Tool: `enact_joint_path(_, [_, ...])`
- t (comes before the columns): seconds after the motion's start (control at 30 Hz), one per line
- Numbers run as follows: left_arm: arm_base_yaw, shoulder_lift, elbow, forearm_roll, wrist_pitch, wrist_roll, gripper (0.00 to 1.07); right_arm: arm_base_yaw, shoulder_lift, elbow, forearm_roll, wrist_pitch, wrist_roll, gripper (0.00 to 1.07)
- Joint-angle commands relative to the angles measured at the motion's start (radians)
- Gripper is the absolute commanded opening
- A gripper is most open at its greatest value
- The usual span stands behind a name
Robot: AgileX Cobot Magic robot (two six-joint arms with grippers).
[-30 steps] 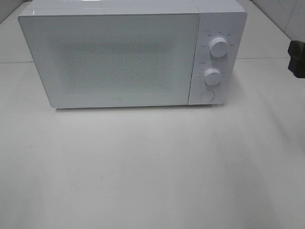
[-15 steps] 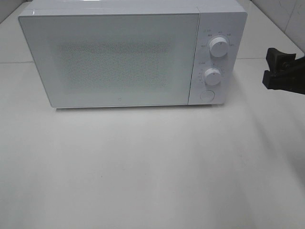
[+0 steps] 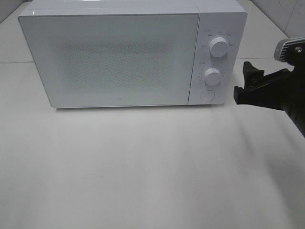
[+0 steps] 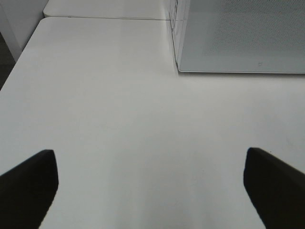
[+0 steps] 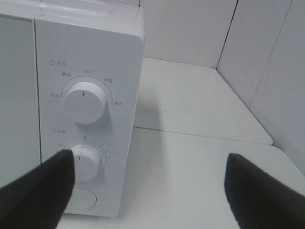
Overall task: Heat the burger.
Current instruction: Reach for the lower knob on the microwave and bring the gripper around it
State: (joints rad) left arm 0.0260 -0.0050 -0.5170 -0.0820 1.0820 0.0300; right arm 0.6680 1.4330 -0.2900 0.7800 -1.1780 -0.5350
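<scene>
So, since the earlier shots the right pincer (image 3: 243, 82) has been brought in from the edge of the high view. A second ago only a dark corner of it was seen. Now both black fingers (image 3: 252, 70) and a stretch of the arm behind them are in view, just beside the microwave (image 3: 119, 57). Nothing else looks to have been shifted.

The right pincer's jaws are spread wide apart and nothing is held between them. The microwave's control panel is what's faced by the tips. The lower knob (image 3: 213, 76) is lined up just ahead of one finger and is partly covered by that finger in the wrist view. A sliver of gap is seen from above, so no contact can be claimed. The upper knob (image 3: 218, 47) is found a bit further off, above the lower one. The round button (image 3: 206, 95) is tucked under the lower knob, nearest the table (image 3: 143, 167). Behind the other finger only bare tabletop and wall panels are seen.

The left pincer (image 4: 150, 155) isn't caught by the high camera at all, only by its own wrist view. Its jaws are spread wide too, with nothing gripped, and plain white table is framed between its fingers (image 4: 28, 188). A lower front corner of the microwave is seen well ahead of it.

As for the burger, it can't be made out anywhere. The microwave door (image 3: 109, 55) is shut, and its speckled window can't be seen through, so where the burger is cannot be told.
</scene>
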Motion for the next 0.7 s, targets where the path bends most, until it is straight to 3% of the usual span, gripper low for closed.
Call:
enact_joint_path(0.03, [0.002, -0.015, 0.000, -0.009, -0.011, 0.001, 0.98, 0.046, 0.064, -0.009, 0.056, -0.083, 0.019, 0.76])
enact_joint_path(0.33, [0.002, -0.015, 0.000, -0.009, -0.011, 0.001, 0.98, 0.120, 0.194, -0.101, 0.107, -0.122, 0.028, 0.76])
enact_joint_path(0.7, [0.002, -0.015, 0.000, -0.009, -0.011, 0.001, 0.98, 0.124, 0.301, -0.198, 0.110, -0.119, 0.092, 0.76])
